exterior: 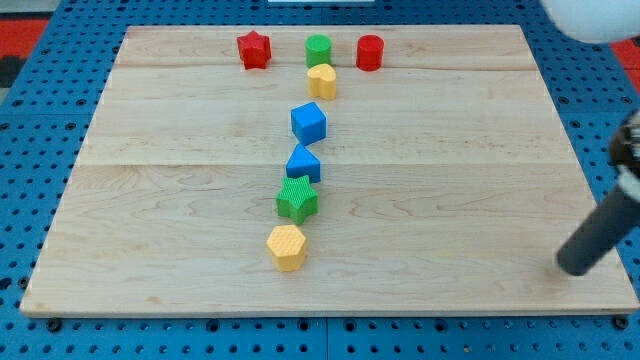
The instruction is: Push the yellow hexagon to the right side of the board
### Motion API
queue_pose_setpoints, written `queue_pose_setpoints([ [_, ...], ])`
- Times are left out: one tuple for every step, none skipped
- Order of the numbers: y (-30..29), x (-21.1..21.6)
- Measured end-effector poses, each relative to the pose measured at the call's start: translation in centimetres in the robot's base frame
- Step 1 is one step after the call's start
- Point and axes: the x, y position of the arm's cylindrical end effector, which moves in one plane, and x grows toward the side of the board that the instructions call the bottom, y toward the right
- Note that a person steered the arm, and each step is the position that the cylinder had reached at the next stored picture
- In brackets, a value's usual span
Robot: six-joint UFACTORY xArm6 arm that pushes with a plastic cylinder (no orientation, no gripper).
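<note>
The yellow hexagon [287,247] lies on the wooden board [460,150] left of centre, near the view's bottom edge. Just above it is a green star [297,199], apparently touching it. My tip [572,268] is the lower end of the dark rod at the view's right, near the board's right edge. It stands far to the right of the yellow hexagon, at about the same height in the view, touching no block.
Above the green star run a blue block [303,163], a blue cube [309,122] and a yellow heart-like block [322,81]. Along the top edge stand a red star [254,49], a green cylinder [319,49] and a red cylinder [370,52].
</note>
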Motion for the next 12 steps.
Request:
queue_pose_setpoints([
  [-2.2,-1.3],
  [-8.6,0.0],
  [-9.3,4.1],
  [-11.3,4.0],
  [-14.8,4.1],
  [-16.5,4.1],
  [-16.5,4.1],
  [-19.3,4.0],
  [-24.0,4.0],
  [-27.9,4.1],
  [-28.2,3.2],
  [-29.6,1.4],
])
